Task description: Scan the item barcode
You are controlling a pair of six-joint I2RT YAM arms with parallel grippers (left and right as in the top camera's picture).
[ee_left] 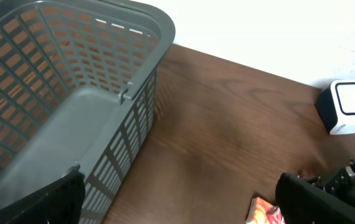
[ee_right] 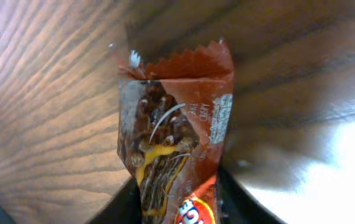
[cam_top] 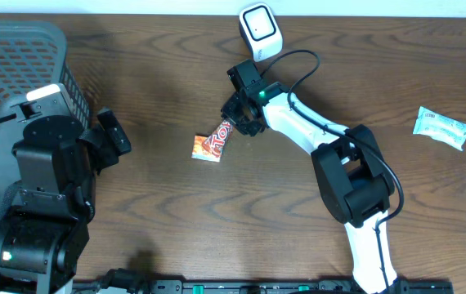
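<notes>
I find the right gripper (cam_top: 233,122) pinching the candy bar (cam_top: 211,145) by its 1 o'clock end, at 7 o'clock from the scanner (cam_top: 259,28); the left gripper (cam_top: 114,135) has its jaws spread wide.

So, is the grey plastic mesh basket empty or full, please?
Empty where visible: the basket shows a bare floor in the left wrist view.

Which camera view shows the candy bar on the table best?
The right wrist view: the candy bar fills the frame, with its print close up. Overhead shows it small, one end under the right gripper. The left wrist view catches only a corner at the bottom edge.
</notes>
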